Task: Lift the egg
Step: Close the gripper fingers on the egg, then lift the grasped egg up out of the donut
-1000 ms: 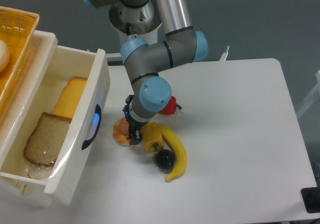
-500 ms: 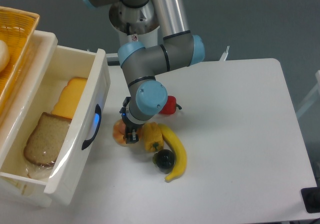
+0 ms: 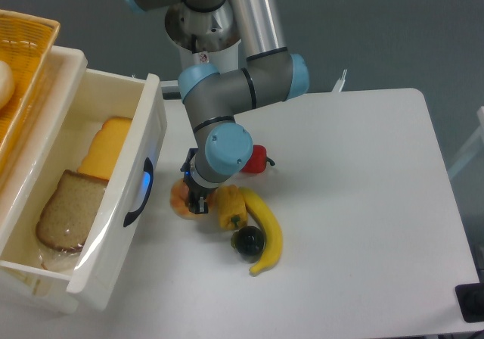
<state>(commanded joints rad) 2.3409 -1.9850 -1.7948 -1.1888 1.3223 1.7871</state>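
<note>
My gripper points down at the table at a slant, just left of the yellow pepper. Its dark fingers stand at the right edge of an orange-tan ring pastry. The egg shows only as a small pinkish-tan patch on the pastry, right beside the fingers and partly covered by the wrist. The wrist hides the gap between the fingers, so I cannot tell whether they touch the egg or how wide they stand.
A banana and a dark round fruit lie right of the gripper, with a red pepper behind the wrist. An open white drawer holding bread and cheese stands close on the left, below a wicker basket.
The wrist has shifted slightly left and down over the pastry and egg, covering more of the egg than a second ago. Nothing else has moved.
</note>
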